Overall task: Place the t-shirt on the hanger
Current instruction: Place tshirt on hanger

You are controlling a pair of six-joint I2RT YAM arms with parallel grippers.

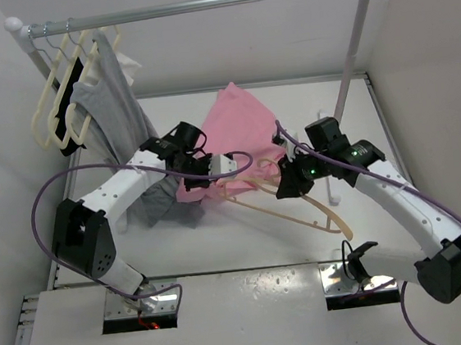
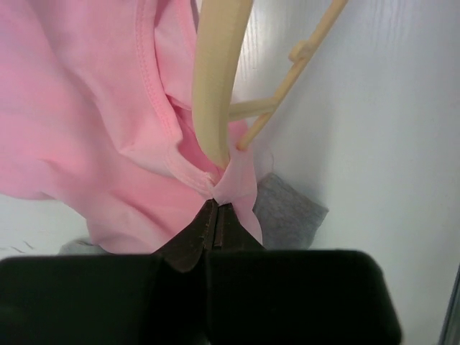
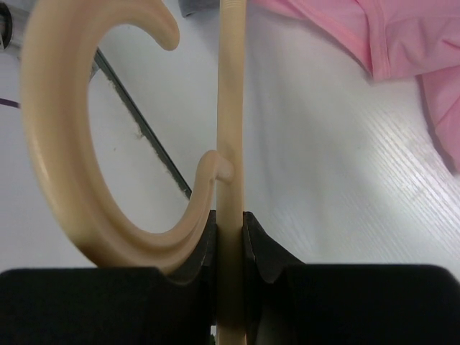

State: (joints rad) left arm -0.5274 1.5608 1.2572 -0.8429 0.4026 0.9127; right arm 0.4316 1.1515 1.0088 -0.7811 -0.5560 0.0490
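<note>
The pink t-shirt (image 1: 240, 126) lies bunched on the table's middle. My left gripper (image 1: 201, 178) is shut on a pinch of its cloth at the near edge; in the left wrist view the jaws (image 2: 218, 210) meet on a fold of pink cloth (image 2: 86, 108). The peach-beige hanger (image 1: 317, 213) runs from the shirt's near edge toward the front right. One hanger arm (image 2: 215, 86) goes into the fold just above my left jaws. My right gripper (image 1: 285, 186) is shut on the hanger's stem (image 3: 231, 144) beside its curved hook (image 3: 50, 144). The shirt's edge (image 3: 388, 36) shows beyond.
A clothes rack bar (image 1: 196, 5) spans the back, its right post (image 1: 354, 52) standing by the shirt. Pale cream hangers (image 1: 51, 109), a black garment (image 1: 74, 94) and a gray garment (image 1: 111, 94) hang at its left end. The gray cloth reaches the table (image 1: 168, 205) under my left arm.
</note>
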